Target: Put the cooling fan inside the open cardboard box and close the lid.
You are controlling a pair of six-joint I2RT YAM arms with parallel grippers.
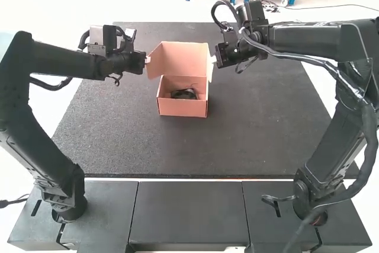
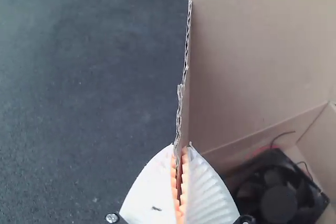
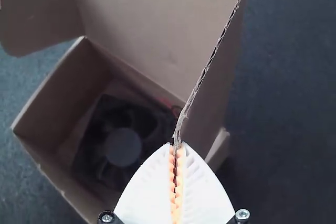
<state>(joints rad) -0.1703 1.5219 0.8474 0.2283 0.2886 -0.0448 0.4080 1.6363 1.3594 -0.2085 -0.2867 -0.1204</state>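
One cardboard box sits mid-tabletop, with one cooling fan lying flat on its floor. Its one lid stands upright at the far side. Two grippers hold it: left gripper fingers clamped on the lid's left edge, right gripper fingers clamped on its right edge.

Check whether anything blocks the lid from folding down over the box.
Nothing visible does. The cooling fan lies on the box floor below the rim, and the left gripper and right gripper pinch the lid at its side edges.
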